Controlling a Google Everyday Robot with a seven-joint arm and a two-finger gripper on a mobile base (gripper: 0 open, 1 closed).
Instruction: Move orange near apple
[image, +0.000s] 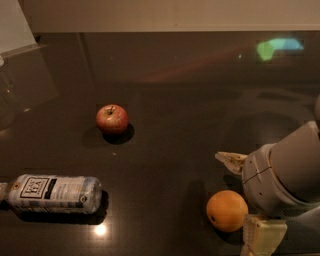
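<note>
The orange (227, 210) lies on the dark table near the front right. The red apple (112, 119) with a short stem sits apart from it, to the left and further back. My gripper (245, 200) is at the right, just beside the orange. Its fingers are open: one fingertip (229, 161) shows behind the orange and the other finger (261, 235) in front of it on the right. The orange lies at the mouth of the fingers, not held.
A plastic bottle (52, 193) with a white label lies on its side at the front left. A pale object (15, 25) stands at the back left corner. The glossy table top (175, 100) shows a green reflection at the back right.
</note>
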